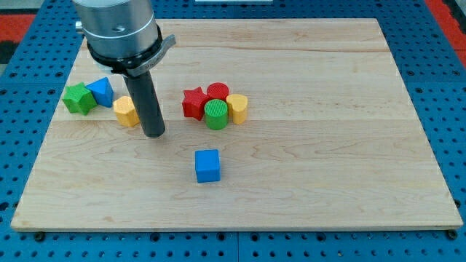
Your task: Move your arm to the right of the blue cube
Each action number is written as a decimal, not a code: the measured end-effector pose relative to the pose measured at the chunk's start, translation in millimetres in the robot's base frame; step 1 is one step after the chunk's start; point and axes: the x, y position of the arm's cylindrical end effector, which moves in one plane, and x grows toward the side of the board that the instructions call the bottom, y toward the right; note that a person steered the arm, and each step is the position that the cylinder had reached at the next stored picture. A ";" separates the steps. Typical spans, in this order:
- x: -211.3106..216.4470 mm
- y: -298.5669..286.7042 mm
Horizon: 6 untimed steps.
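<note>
The blue cube lies on the wooden board, below the view's middle. My tip rests on the board up and to the left of the cube, about one cube-width of bare wood between them. The dark rod rises from the tip to the arm's grey body at the view's top left. The tip stands just right of a yellow block.
A green block and a blue triangular block lie at the view's left. A cluster sits above the cube: a red star, a red cylinder, a green cylinder and a yellow heart.
</note>
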 end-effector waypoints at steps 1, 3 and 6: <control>-19.1 -11.3; -20.5 -67.4; 16.8 35.7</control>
